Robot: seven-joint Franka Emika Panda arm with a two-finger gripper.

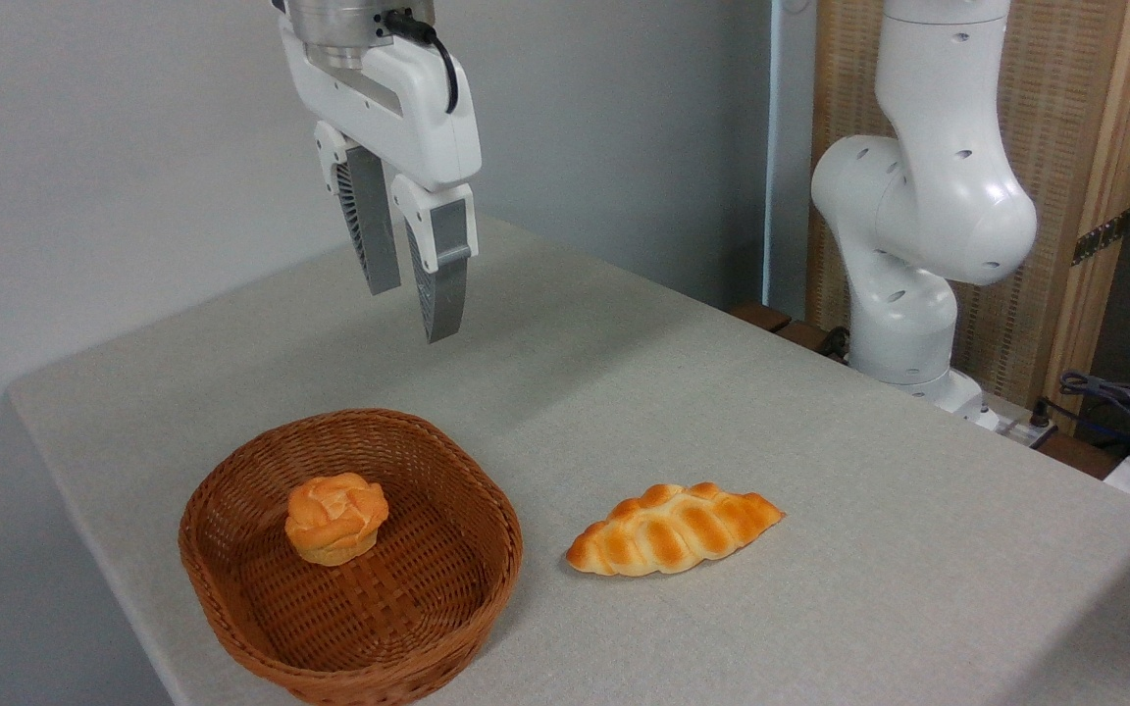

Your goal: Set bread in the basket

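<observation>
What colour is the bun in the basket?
Orange-golden with a paler base, clear in the camera view: bun, basket.

**Bun sat in the basket**

I saw the bread, a small round orange-golden bun with a swirled, rose-like top and a paler base, resting upright on the woven floor of the basket. It sat toward the basket's back left, near the wall. The basket was oval, brown wicker with a rimmed edge, and it stood at the table's front left corner.
</observation>
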